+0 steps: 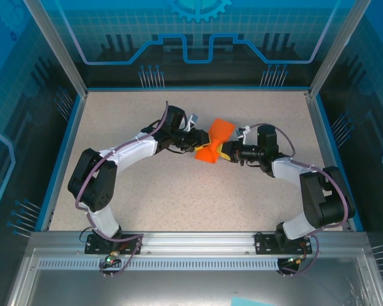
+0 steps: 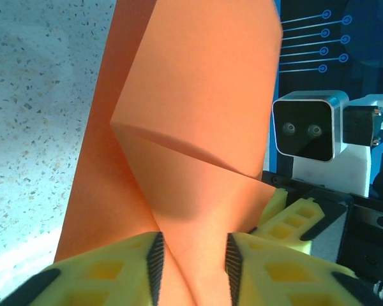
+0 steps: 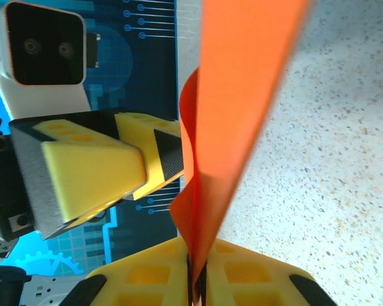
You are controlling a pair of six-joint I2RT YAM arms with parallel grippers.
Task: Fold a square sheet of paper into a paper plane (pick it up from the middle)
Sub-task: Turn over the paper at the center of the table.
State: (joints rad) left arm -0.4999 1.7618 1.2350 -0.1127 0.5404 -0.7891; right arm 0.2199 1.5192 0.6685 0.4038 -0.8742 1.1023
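Paper plane (image 1: pixel 214 143) clamped in right tool (image 3: pixel 196 271) (left tool (image 2: pixel 191 261) parted).

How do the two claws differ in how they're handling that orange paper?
The right gripper is pinched shut on the paper plane; the left gripper has its jaws apart, with paper passing between them. The left gripper reaches in from the left, the right gripper from the right. Both have yellow fingers with black pads.
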